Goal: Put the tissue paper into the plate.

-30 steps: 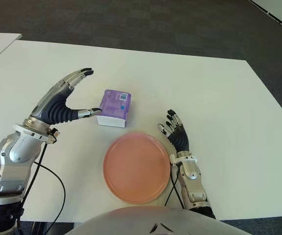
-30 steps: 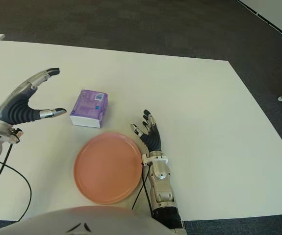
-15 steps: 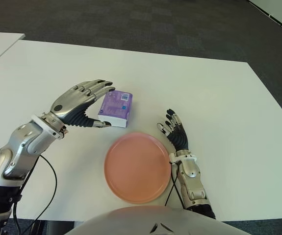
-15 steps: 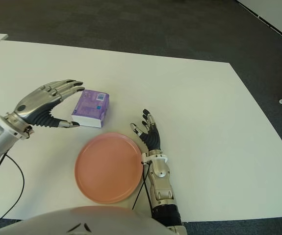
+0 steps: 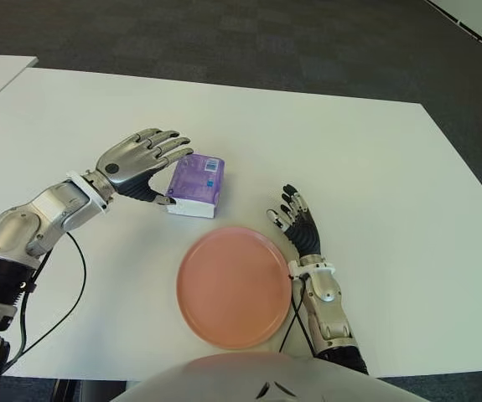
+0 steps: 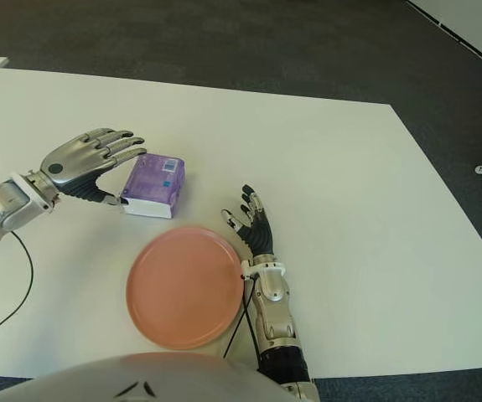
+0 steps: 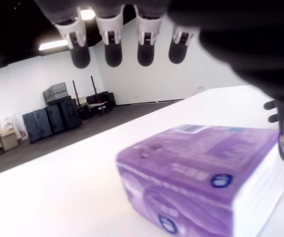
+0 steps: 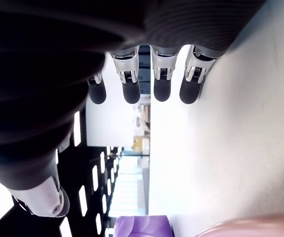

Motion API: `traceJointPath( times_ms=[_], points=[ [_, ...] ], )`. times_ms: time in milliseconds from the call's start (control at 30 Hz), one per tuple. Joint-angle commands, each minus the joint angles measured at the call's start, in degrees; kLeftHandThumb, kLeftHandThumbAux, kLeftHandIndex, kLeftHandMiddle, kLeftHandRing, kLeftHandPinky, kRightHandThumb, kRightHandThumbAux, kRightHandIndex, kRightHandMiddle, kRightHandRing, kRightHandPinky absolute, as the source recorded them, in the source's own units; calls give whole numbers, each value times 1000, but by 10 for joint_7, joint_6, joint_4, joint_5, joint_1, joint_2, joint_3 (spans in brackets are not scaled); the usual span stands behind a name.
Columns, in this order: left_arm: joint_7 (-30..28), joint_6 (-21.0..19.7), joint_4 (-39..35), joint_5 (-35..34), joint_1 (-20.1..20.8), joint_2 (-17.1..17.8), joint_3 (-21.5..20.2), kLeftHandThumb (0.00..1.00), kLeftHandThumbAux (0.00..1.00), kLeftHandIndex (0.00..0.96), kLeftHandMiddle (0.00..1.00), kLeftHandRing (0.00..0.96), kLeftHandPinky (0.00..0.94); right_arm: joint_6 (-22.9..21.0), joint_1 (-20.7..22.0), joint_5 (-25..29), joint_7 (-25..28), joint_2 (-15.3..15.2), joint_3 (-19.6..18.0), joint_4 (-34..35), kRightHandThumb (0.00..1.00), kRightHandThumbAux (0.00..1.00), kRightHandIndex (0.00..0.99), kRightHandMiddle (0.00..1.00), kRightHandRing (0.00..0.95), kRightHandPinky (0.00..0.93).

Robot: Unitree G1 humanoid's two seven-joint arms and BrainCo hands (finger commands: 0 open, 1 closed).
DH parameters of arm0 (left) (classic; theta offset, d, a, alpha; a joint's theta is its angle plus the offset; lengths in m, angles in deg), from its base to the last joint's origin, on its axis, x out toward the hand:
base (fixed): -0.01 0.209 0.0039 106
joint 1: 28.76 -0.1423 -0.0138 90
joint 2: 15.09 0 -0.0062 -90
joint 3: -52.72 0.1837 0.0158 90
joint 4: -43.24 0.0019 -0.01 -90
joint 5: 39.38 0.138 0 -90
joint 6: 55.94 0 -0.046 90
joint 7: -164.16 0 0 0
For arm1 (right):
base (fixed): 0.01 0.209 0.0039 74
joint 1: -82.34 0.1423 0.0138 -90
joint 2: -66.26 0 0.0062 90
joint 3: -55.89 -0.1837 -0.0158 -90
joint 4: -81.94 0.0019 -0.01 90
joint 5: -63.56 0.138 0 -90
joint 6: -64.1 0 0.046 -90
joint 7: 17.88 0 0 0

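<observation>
Left robot hand [image 5: 140, 161] spread beside tissue pack [image 5: 195, 184]

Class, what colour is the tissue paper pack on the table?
Purple, with white sides; the tissue paper pack shows best in the left wrist view.

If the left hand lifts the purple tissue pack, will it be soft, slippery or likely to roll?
The tissue pack is boxy and lies flat, so it should not roll. Its glossy wrap may slip. The left hand is open beside it; a squeeze probably dents it.
</observation>
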Motion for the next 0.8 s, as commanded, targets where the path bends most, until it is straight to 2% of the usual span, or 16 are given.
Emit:
traceJointPath(
  times_ms=[33,333,800],
  points=[
    [58,-8,50,33,7,3,32,35,406,0,0,0,0,-25,-21,2,9,-7,0,-34,34,676,0,1,0,0],
    [137,-34,85,68,30,4,67,53,406,0,0,0,0,-31,-17,11,20,-12,-6,-40,6,678,0,1,0,0],
    [183,-64,104,80,62,8,96,85,417,0,0,0,0,-25,-12,9,30,-24,-6,-55,0,656,0,0,0,0]
  ],
)
